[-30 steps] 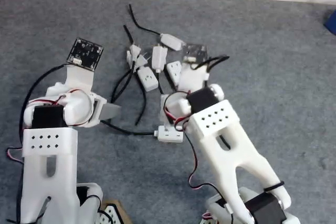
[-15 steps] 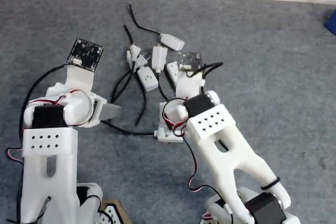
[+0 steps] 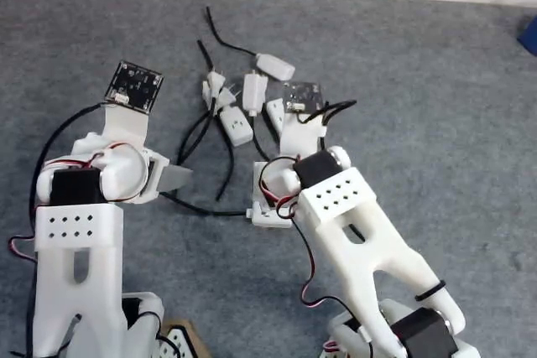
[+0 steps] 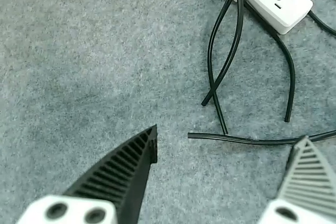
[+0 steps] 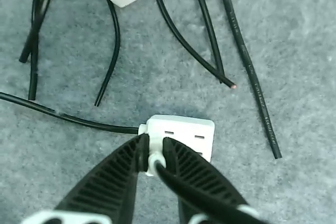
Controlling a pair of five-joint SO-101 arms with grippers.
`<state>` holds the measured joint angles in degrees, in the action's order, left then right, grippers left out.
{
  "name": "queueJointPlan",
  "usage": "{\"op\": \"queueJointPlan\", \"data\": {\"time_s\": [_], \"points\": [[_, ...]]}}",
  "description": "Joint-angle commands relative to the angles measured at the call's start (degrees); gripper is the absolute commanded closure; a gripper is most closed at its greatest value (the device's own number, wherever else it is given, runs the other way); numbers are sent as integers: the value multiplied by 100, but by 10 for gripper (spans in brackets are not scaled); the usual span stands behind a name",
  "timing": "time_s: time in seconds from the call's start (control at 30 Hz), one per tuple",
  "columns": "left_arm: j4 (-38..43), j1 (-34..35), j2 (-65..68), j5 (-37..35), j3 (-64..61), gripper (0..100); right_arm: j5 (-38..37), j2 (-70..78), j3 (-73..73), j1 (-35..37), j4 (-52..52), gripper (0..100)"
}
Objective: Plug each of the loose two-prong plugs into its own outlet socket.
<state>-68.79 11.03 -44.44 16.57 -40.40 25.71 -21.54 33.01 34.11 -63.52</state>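
The right gripper (image 5: 152, 153) is clamped on a white plug over the cord end of a white socket block (image 5: 184, 132), which lies flat on the grey carpet (image 3: 436, 81) with its slots facing up. The hold is only on the plug, so the block could swivel or slip away if the plug is pressed against it. Its black cord (image 5: 68, 118) trails off sideways and runs below the left gripper (image 4: 229, 136), whose fingers stand wide apart above the carpet. A pull on the block may drag that cord against them. The other loose plugs (image 3: 254, 88) lie farther back, well apart from this block, bunched with a second socket (image 3: 237, 127) and crossing cords. Picking one out risks snagging its neighbours.
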Motion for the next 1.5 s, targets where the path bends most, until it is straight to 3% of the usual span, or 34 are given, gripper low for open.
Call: {"op": "queueJointPlan", "data": {"time_s": [0.0, 0.23, 0.8, 1.37, 1.47], "points": [[9, 171, -154, 53, 40, 622, -44, -207, 40, -40, 101, 993], [0, 180, -154, 53, 57, 622, -35, -207, 523, -66, 576, 993], [0, 180, -154, 53, 57, 622, -35, -207, 541, -418, 646, 993], [-18, 180, -154, 53, 48, 622, 132, -207, 1165, 40, 1121, 993], [-18, 180, -154, 53, 40, 622, -158, -215, 1121, 31, 919, 993]]}}
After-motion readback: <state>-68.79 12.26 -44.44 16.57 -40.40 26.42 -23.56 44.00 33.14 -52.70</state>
